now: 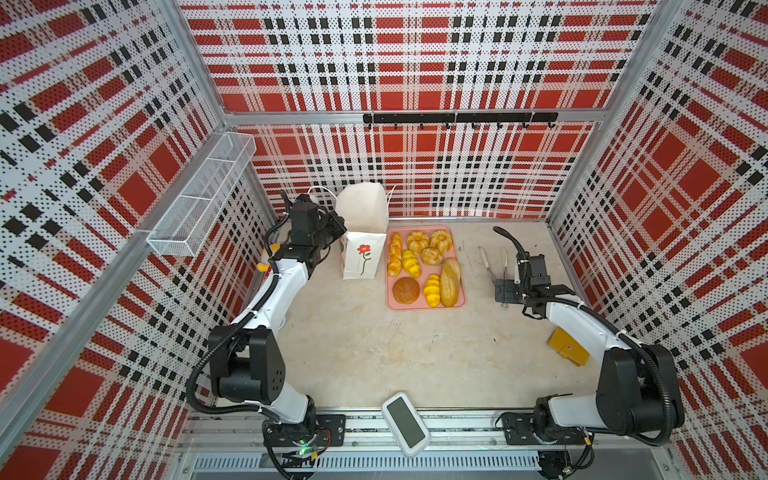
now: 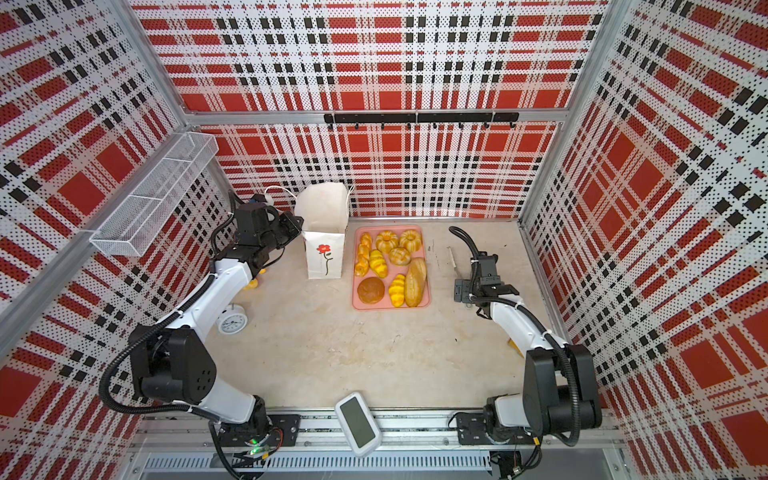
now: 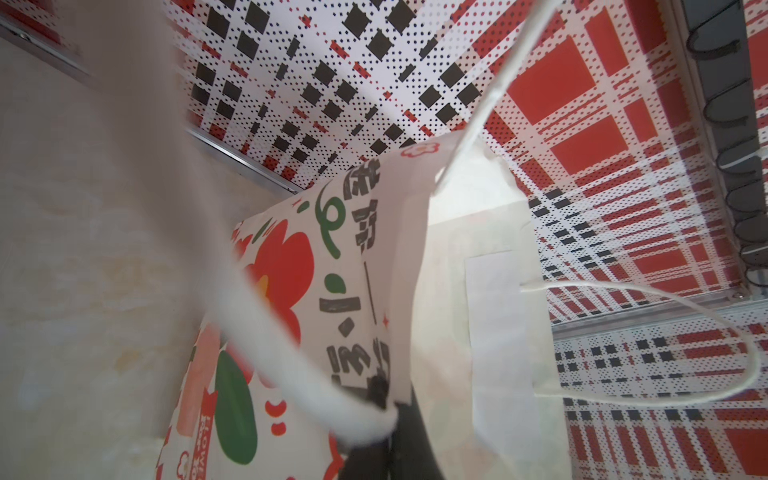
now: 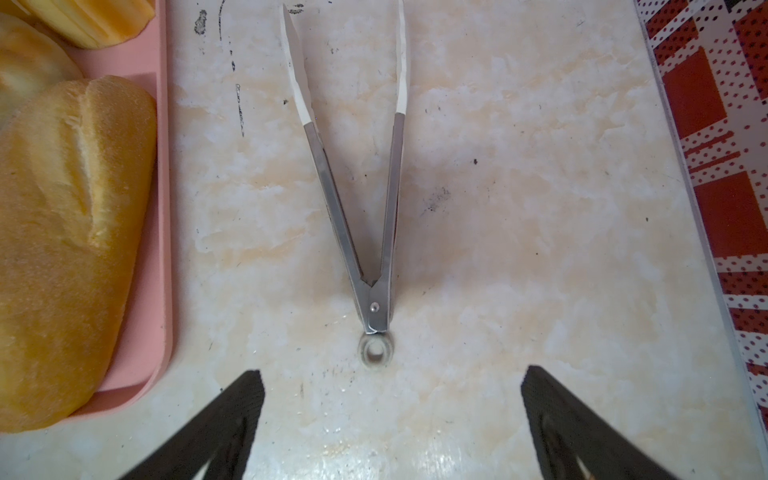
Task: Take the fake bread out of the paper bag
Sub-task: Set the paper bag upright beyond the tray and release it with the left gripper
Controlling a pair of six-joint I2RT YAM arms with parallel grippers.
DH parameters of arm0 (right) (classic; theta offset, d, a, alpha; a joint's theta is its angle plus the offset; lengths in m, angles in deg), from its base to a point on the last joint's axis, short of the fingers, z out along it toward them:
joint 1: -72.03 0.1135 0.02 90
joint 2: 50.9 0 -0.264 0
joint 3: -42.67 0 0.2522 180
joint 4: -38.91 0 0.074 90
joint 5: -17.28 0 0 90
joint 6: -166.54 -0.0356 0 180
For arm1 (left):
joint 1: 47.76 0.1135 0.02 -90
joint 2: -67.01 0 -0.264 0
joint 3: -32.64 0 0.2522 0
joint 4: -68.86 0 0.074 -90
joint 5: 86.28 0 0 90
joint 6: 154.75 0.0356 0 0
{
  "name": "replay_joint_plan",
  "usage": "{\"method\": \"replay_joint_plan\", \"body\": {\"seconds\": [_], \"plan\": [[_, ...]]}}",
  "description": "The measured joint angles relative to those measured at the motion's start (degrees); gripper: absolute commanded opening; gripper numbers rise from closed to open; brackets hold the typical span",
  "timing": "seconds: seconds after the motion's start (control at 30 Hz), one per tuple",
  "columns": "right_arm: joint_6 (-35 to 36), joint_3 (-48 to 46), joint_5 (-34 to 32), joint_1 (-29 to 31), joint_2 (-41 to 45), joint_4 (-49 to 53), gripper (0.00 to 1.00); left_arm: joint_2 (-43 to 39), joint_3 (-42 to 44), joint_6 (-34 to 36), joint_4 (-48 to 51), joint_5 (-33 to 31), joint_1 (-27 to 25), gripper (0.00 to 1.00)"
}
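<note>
In both top views the paper bag stands upright at the far left of the table, mouth open and red flower facing near; the left gripper is at the bag's upper left rim; just right of the bag lies a pink tray, and the fake bread lies on it, eight pieces, outside the bag; well to the right the right gripper hangs low over the table, at the near end of a pair of tongs. A white clock shows beside the left arm in a top view.

In the left wrist view the bag's printed face fills the middle, red flowers and green leaves on white; a thin cord handle loops free at the far rim; a thicker blurred cord runs down to the dark finger, where the rim edge also ends; the jaws are clenched on the bag there.

In the right wrist view the right gripper is released, both fingers spread wide with bare table between them; the tongs lie flat just ahead, arms splayed towards the far side; the tray's rim and a long loaf sit to the left.
</note>
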Motion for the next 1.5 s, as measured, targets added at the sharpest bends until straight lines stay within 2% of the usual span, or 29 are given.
{"method": "replay_joint_plan", "body": {"seconds": [0.03, 0.07, 0.2, 0.27, 0.3, 0.73, 1.0, 1.13, 1.3, 1.4, 1.5], "plan": [[-0.1, 0.0, 0.0, 0.0, 0.0, 0.0, 1.0, 0.3, 0.0, -0.6, -0.4, 0.3, 0.1, 0.0], [-0.1, 0.0, 0.0, 0.0, 0.0, 0.0, 1.0, 0.6, 0.0, -1.2, -0.8, 0.4, 0.3, 0.05], [-0.1, 0.0, 0.0, 0.0, 0.0, 0.0, 1.0, 2.4, -0.1, -2.5, -1.7, 1.2, 1.2, 0.37], [-0.1, 0.0, 0.0, 0.0, 0.0, 0.0, 1.0, 3.5, -0.4, -2.9, -1.9, 1.8, 1.5, 0.65], [-0.1, 0.0, -0.1, 0.0, 0.0, 0.0, 1.0, 3.9, -0.5, -2.8, -1.9, 2.1, 1.6, 0.98], [-0.3, -0.5, 0.0, 0.0, 4.1, 0.4, 1.0, 2.5, -0.8, 0.5, -0.5, 3.5, 2.1, 1.0], [-0.5, -1.0, 0.8, 0.0, 8.1, 1.1, 1.0, -10.3, 3.5, 6.6, 2.1, 2.1, 2.1, 0.99], [-0.8, -1.0, 2.1, 0.0, 10.1, 1.0, 1.0, -20.7, 12.7, 11.5, -0.5, 0.0, 2.2, 1.0], [-0.2, -1.0, 2.7, 0.0, 15.3, -4.2, 1.0, -34.5, 30.1, 20.5, -8.7, -3.1, 2.3, 1.0], [1.3, -2.2, 2.2, 0.0, 17.2, -10.7, 1.0, -39.0, 39.4, 24.5, -14.0, -5.1, 2.3, 0.99], [4.3, -8.6, 1.9, 0.0, 18.1, -21.9, 1.0, -39.4, 47.1, 26.8, -19.5, -7.0, 2.3, 0.99]]}}
